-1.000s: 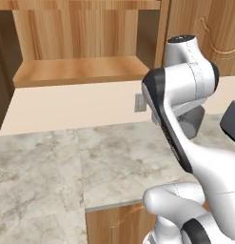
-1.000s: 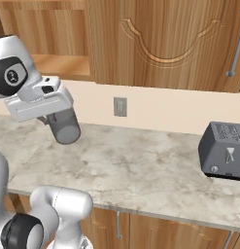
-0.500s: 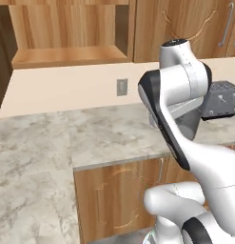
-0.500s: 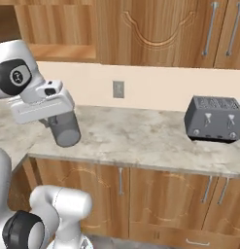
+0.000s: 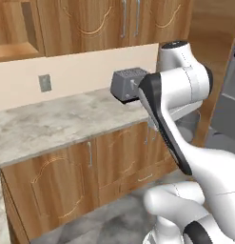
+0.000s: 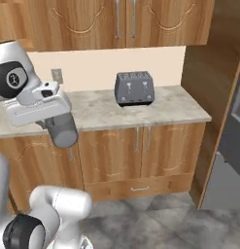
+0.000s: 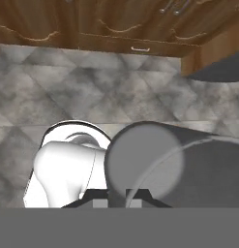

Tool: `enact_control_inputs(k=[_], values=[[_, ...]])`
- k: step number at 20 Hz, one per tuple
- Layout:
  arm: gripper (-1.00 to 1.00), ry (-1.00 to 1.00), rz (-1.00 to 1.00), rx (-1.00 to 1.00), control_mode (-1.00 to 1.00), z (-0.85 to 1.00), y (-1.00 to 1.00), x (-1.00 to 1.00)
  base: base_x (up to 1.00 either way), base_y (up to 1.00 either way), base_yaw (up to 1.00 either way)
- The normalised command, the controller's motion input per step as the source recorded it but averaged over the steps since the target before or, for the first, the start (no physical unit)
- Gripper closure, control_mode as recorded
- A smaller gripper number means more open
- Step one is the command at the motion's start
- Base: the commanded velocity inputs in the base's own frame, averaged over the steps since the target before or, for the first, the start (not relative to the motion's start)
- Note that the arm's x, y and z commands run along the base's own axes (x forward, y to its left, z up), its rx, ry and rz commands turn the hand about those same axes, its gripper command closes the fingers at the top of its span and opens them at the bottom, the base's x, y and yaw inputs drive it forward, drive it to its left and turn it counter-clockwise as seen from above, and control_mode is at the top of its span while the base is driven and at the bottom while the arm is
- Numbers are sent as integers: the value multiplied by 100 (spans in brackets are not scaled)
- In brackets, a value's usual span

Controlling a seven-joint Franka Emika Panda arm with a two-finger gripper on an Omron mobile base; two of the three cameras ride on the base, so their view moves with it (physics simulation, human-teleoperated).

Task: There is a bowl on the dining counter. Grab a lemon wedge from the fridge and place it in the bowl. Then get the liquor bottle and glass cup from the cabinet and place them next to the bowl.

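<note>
The gripper is clamped on one glass cup, a grey see-through tumbler carried low beside the arm; in the hand view the cup sits right at the fingertips, its round end toward the lens and its long axis running away from the claw, tilted rather than upright; in the right base view it hangs mouth-down and slanted under the wrist. Below the claw lies grey tiled floor; beyond it, base cabinet doors and one drawer front; higher and farther, a marbled worktop bearing one grey toaster, well apart from the claw and to its right; one wall socket on the backsplash, and carved wall cabinet doors above. At far right a grey fridge edge. My guess: the bowl and dining counter lie elsewhere, so which way they lie from the claw cannot be told; the cup needs carrying there and righting first.
</note>
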Motion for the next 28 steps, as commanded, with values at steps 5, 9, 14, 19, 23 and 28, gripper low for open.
enact_control_inputs(k=[5,9,14,19,23,28], values=[[100,0,0,0,100,0,0,0,-3,-95,-69],[100,0,0,0,100,0,0,0,0,-100,-66],[100,0,0,0,100,0,0,0,0,-98,-65],[100,0,0,0,100,0,0,0,1,-90,-63],[100,0,0,0,100,0,0,0,23,-78,-61],[100,0,0,0,100,0,0,0,84,-15,-46]])
